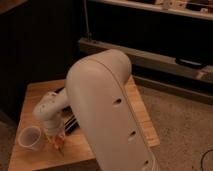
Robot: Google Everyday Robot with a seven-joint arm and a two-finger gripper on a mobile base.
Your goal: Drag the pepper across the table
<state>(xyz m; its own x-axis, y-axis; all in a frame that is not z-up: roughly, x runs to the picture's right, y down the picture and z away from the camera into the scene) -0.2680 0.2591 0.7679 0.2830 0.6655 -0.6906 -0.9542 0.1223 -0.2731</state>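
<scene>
Camera view.
- Noting gripper point(56, 141) hanging low over the front-left part of table point(38, 93), pointing down. Fingers pressing together, tips pinching pepper point(60, 145) against the wood.
- Seeing pepper only as a small orange-red patch at the fingertips, lying on the planks near the front edge. Stem not making out.
- Counting: one gripper, one pepper, one cup point(28, 138), one table, one arm point(107, 110).
- Finding cup standing upright just left of gripper, near it but apart from pepper, mouth facing up. Showing only a pale inside; contents not telling.
- Spotting dark things point(71, 125) lying on table just right of gripper, mostly hiding under the arm. Number and kind not telling.
- Noting the arm's big white shell filling the middle, covering much of the table's right half.
- Seeing a dark shelf unit point(150, 55) standing behind table, on speckled floor point(175, 120).
</scene>
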